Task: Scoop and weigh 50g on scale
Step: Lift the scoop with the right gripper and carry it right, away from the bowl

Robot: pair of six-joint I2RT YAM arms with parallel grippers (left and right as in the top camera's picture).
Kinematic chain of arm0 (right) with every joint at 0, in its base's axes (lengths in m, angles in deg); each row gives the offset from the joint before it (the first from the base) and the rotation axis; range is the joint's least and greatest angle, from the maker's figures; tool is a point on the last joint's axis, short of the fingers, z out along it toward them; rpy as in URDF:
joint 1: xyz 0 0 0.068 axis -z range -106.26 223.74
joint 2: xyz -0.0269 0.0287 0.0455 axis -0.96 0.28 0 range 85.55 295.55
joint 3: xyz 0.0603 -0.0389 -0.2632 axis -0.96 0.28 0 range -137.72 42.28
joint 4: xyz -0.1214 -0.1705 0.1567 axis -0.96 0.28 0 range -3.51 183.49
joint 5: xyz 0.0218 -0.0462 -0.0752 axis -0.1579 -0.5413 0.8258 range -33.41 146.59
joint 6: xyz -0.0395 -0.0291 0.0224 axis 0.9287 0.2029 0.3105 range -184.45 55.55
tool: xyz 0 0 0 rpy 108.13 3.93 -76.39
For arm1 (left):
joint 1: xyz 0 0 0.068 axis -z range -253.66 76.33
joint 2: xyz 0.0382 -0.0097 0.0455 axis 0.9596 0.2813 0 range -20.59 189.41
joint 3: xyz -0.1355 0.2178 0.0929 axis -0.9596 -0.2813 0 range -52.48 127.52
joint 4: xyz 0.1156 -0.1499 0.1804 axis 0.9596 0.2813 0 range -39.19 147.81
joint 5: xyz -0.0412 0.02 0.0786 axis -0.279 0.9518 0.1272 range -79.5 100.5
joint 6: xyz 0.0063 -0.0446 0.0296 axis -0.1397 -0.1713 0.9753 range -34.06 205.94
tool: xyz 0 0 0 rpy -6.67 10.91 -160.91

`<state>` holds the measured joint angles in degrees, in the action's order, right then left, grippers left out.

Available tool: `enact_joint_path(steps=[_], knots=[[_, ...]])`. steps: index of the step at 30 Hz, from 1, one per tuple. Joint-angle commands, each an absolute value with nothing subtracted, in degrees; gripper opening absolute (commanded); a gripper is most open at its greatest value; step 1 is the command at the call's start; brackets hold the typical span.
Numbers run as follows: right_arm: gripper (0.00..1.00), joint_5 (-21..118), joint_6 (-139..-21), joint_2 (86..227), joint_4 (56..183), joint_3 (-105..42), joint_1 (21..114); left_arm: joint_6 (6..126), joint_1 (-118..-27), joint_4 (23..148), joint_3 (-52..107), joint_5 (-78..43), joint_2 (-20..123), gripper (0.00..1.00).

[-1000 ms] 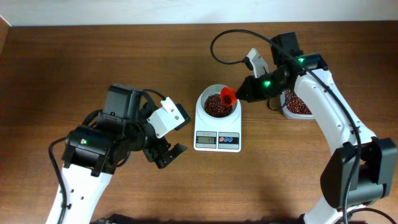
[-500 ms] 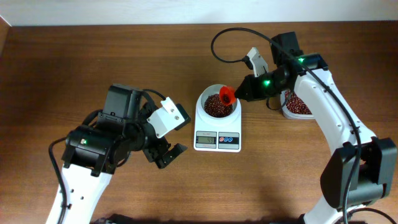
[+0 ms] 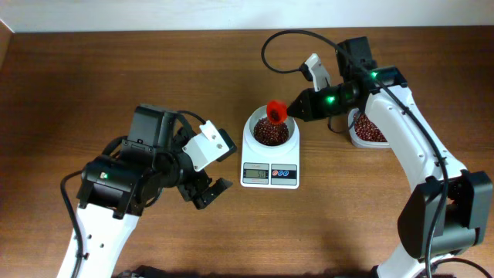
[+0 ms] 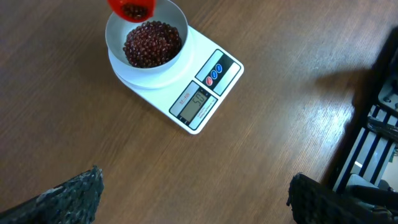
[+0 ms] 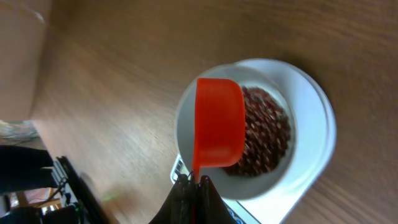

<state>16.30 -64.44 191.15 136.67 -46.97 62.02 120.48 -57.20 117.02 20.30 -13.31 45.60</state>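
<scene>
The right pincer (image 3: 299, 106) is seen closed on the handle of a red scoop (image 3: 276, 113), whose cup is held out past the fingertips. The scale (image 3: 269, 154) is found below and to the left of this pincer, on the table (image 3: 93, 69). The scoop is held above the far rim of the scale's white bowl (image 4: 175, 20), apart from it. Red beans are seen in the bowl and in the scoop. A clear tub of beans (image 3: 367, 131) is placed to the right of the right pincer, partly hidden by the arm. The left pincer (image 4: 196, 200) is held wide open and empty above bare wood. From it, the scale lies ahead and to the right, well apart. The display (image 4: 199, 99) cannot be read with certainty.
</scene>
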Motion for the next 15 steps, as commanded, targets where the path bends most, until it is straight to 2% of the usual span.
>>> enact_joint_path(steps=[1,6,15], knots=[[0.04,11.86,-64.57,191.08,135.18,-47.91,61.86,121.36,-57.48,116.93,21.23,-14.14,45.62,0.99],[0.04,3.99,-66.41,191.08,130.92,-47.95,64.4,121.36,-57.48,116.93,21.23,-14.14,45.62,0.99],[0.04,3.18,-65.69,191.06,132.64,-47.95,73.56,121.36,-57.48,116.93,21.23,-14.14,45.62,0.99]])
